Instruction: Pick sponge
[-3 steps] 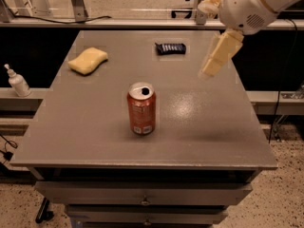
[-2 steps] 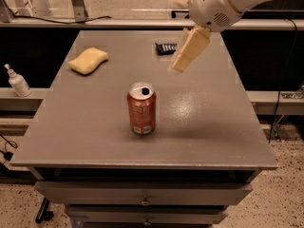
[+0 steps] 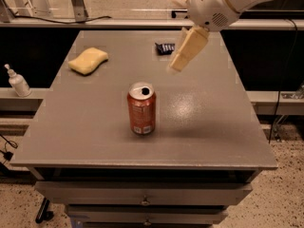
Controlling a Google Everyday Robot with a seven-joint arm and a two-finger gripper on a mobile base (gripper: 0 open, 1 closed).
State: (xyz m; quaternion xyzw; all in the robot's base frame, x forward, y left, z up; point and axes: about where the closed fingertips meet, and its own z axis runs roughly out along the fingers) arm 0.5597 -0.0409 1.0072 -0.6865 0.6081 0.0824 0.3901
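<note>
Gripper (image 3: 180, 30): hangs in the air above the table, behind and to the right of the soda can (image 3: 141, 109), on a white arm reaching in from the upper right. Its two pale-yellow blocky fingers (image 3: 189, 49) stand apart with nothing between them; the longer one slants down and to the left.

Dark packet (image 3: 165, 47): small, lies flat on the table behind the can, just beside the lower finger as seen from the camera.

Soda can: red, upright, top opened, near the middle of the table.

Sponge (image 3: 88, 61): pale yellow, rounded, lies flat behind and to the left of the can, well apart from it and from the gripper, near the left edge.

Table (image 3: 213, 137): grey top, with drawers (image 3: 142, 194) below the front edge.

Pump bottle (image 3: 18, 82): white, upright on a ledge off the table, to the left of the can.
</note>
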